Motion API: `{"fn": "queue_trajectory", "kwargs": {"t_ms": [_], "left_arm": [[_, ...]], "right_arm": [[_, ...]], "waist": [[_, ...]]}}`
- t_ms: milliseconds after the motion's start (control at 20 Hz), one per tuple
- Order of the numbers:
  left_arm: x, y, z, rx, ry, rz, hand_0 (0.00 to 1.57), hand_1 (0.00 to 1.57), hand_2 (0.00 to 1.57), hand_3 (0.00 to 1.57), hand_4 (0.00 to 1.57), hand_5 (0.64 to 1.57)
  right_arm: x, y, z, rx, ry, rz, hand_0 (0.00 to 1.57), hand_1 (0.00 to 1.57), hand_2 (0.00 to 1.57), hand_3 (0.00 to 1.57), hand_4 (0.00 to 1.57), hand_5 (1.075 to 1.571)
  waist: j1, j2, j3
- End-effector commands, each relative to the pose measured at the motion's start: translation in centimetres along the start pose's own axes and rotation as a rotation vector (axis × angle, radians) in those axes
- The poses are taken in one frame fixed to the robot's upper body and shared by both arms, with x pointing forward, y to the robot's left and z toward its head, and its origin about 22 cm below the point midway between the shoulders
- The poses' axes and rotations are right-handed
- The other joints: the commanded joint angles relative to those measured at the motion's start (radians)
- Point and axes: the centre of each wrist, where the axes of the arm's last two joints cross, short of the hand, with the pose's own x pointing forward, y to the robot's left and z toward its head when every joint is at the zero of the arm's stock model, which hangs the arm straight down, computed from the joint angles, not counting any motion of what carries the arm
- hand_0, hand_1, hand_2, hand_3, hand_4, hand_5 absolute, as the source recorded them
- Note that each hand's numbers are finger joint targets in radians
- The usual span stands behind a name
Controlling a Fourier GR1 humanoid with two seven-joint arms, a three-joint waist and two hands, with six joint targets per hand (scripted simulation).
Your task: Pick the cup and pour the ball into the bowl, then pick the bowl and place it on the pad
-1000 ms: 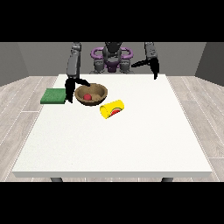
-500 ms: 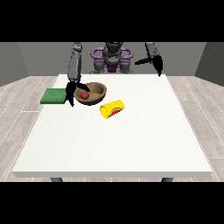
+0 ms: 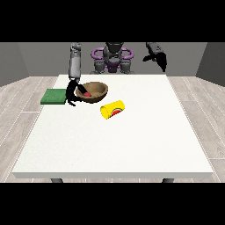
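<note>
The white surface (image 3: 114, 140) carried everything toward its far left corner as the view showed it. The green pad (image 3: 53, 96) lay at that left edge, flat, and the brown bowl (image 3: 92, 92) sat just beside it toward the middle, not on it. Inside the bowl lay the red ball (image 3: 87, 94), so the pour looked done, and the yellow cup (image 3: 112, 109) rested on its side a little nearer the camera, apart from the bowl.

The step in hand was, as I judged it, gripping the bowl for the carry to the pad. The hand at the view's left (image 3: 71, 94) hung at the bowl's rim on the pad side; it appeared to be closing on that rim, though how its fingers lay could not be told. The hand at the view's right (image 3: 161, 60) was raised over the far right corner, holding nothing, its fingers unclear too.

To do this well, the rim wanted a pinch across its wall, then a level lift so the ball stayed in, a short move leftward, and a gentle set-down wholly on the pad.
</note>
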Motion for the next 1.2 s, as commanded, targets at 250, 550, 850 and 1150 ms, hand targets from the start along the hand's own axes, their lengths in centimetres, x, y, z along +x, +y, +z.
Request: {"fn": "queue_trajectory", "kwargs": {"t_ms": [250, 550, 850, 1150], "left_arm": [[-6.2, 4.3, 3.8, 0.131, 0.230, 0.022, 0.00, 0.00, 0.00, 0.00, 0.99, 1.419], [-9.2, 7.2, 9.0, 0.216, 0.343, -0.014, 0.00, 0.00, 0.00, 0.00, 1.00, 1.407], [-6.4, 6.6, 5.8, 0.178, 0.243, 0.016, 0.00, 0.00, 0.00, 0.00, 1.02, 1.431], [-5.5, 11.2, 6.6, 0.177, 0.177, 0.014, 0.00, 0.00, 0.00, 0.00, 1.25, 1.503]], "right_arm": [[5.1, 4.3, -1.4, 0.096, 0.272, 0.192, 1.57, 1.57, 1.57, 0.97, 0.82, 1.564], [9.1, 3.2, -3.1, 0.165, 0.300, 0.155, 1.57, 1.57, 1.57, 0.74, 0.81, 1.567], [7.5, -3.5, -4.4, 0.068, 0.269, 0.104, 1.57, 1.57, 1.57, 0.68, 0.79, 1.570], [6.3, -9.2, -4.9, 0.021, 0.234, 0.123, 1.57, 1.57, 1.57, 0.22, 0.88, 1.570]], "waist": [[-0.169, -0.207, 0.0307], [-0.270, -0.284, 0.0322], [-0.208, -0.177, 0.0333], [-0.171, -0.134, 0.0337]]}}
